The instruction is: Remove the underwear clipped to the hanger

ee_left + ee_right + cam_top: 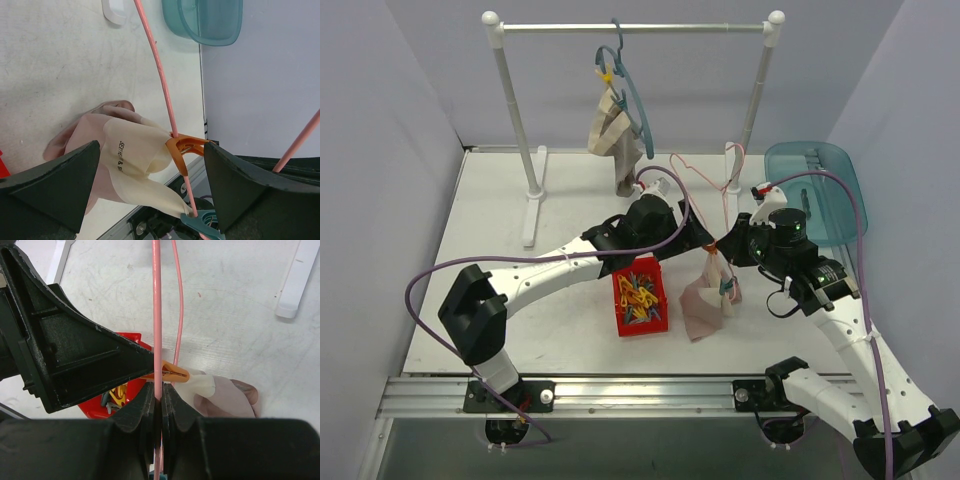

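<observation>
A pink wire hanger [705, 180] is held low over the table by my right gripper [738, 248], which is shut on its wire [157, 315]. Pink and cream underwear [705, 300] hangs from it, fixed by an orange clip [184, 147] and a teal clip [202, 221]. My left gripper [705, 240] is open, its two fingers on either side of the orange clip and the cream waistband [132, 160]; one finger's inner face is touching or nearly touching the clip's tail. In the right wrist view the orange clip [175, 374] sits just beyond my shut right gripper [158, 392].
A red bin [640, 297] with several loose clips sits left of the underwear. A teal tray [815, 190] lies at the back right. A white rack [630, 28] at the back carries a teal hanger [635, 95] with beige underwear [615, 135].
</observation>
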You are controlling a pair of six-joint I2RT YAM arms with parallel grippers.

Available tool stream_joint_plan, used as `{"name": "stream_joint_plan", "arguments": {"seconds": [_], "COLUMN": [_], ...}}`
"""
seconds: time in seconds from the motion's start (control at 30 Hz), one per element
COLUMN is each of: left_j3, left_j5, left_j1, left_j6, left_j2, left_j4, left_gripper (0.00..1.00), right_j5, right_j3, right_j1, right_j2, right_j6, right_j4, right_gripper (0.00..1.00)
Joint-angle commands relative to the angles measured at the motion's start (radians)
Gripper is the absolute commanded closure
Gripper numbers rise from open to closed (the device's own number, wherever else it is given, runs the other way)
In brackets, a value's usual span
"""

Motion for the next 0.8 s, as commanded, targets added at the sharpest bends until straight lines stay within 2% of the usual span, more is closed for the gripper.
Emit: {"name": "stream_joint_plan", "arguments": {"seconds": [0.0, 0.37, 0.53, 0.77], "left_j3": [0.047, 0.045, 0.119, 0.134], "left_j5": [-0.026, -0.091, 0.001, 0.09], "left_j1": [-0.001, 0.004, 0.002, -0.009], "left_j6": [-0.029, -0.063, -0.055, -0.027], "left_j2": [-0.024, -0.032, 0.05, 0.094], "left_j4": [0.044, 0.088, 0.084, 0.09], "left_gripper": [0.07, 0.07, 0.07, 0.05], "right_j5": [0.008, 0.014, 0.019, 0.029], "right_j3": [0.001, 0.007, 0.015, 0.026], "right_j1": [0.01, 0.013, 0.013, 0.013], "right_j2": [-0.001, 0.0, 0.0, 0.008], "right_j6": [-0.013, -0.014, -0.014, -0.013], "right_j4": [0.054, 0.052, 0.052, 0.049], "right_gripper": [1.0, 1.0, 1.0, 1.0]}}
